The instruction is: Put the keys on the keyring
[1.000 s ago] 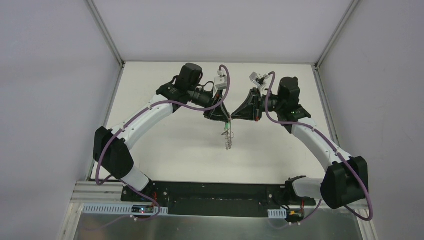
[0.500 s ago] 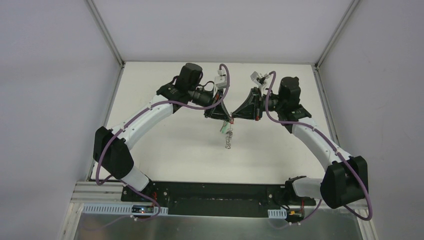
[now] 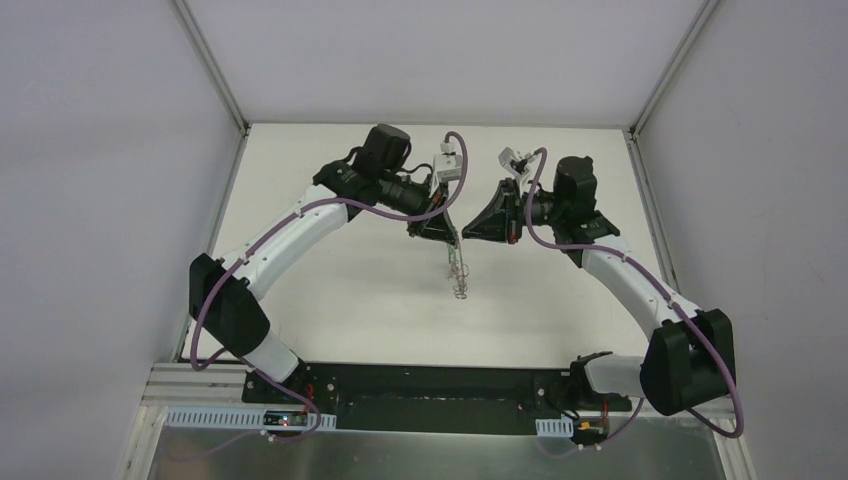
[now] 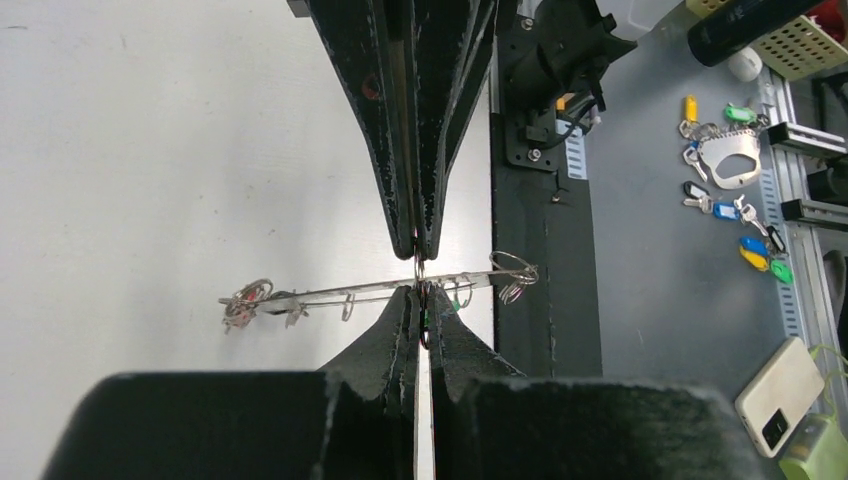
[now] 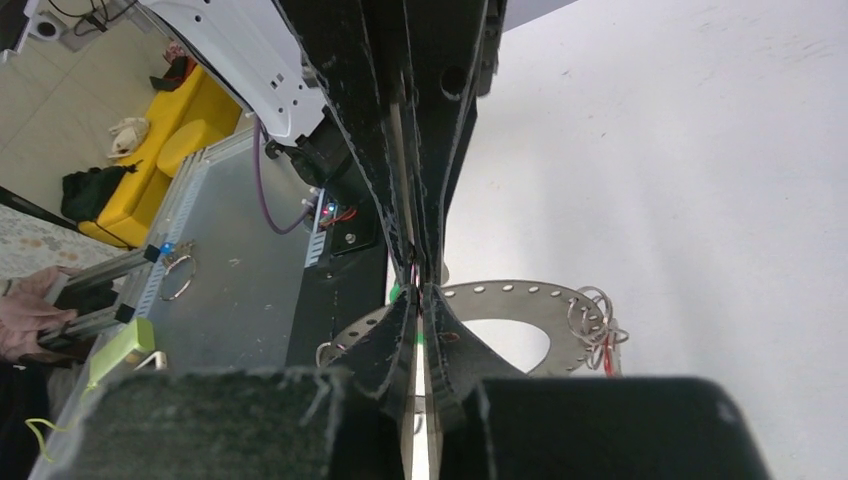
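Well, left hand (image 4: 421, 296) clamps the keyring (image 5: 545, 300), right hand (image 4: 417, 250) pinched shut at its rim. Any tug apart could wrench it loose.

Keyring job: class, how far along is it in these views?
Under way: the keyring is lifted, red key on a rim loop. In hand: left gripper and right gripper both shut on its rim beside a green key. Left: seating that green key, if not already on.

White table (image 3: 340, 290), black plate (image 3: 430, 385) at edge
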You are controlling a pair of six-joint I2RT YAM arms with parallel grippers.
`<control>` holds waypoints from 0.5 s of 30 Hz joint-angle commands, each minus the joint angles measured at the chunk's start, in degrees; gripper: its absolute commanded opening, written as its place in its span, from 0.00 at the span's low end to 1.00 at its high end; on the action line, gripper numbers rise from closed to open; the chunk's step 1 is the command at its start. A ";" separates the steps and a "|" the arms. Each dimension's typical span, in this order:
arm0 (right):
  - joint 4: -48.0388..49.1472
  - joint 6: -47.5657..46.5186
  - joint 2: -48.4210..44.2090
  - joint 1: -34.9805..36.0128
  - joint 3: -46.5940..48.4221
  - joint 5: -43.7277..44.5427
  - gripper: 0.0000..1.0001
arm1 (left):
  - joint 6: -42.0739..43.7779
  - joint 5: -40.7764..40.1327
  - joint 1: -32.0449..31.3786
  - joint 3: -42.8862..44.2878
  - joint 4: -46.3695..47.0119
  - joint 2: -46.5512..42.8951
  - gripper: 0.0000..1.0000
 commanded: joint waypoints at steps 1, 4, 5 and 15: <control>-3.25 -7.17 -1.00 -0.65 0.59 0.00 0.06 | 8.70 -6.11 -0.02 10.42 -18.03 1.24 0.00; -4.47 -9.04 -1.09 -0.52 0.47 -0.35 0.10 | 11.90 -9.62 -0.45 17.30 -29.39 3.96 0.00; -4.60 -9.27 -1.14 -0.43 0.43 -0.52 0.11 | 12.40 -10.49 -0.64 18.82 -31.63 4.84 0.00; -3.33 -7.22 -2.06 0.01 0.62 -1.28 0.32 | 9.71 -13.97 -2.50 21.78 -35.70 5.37 0.00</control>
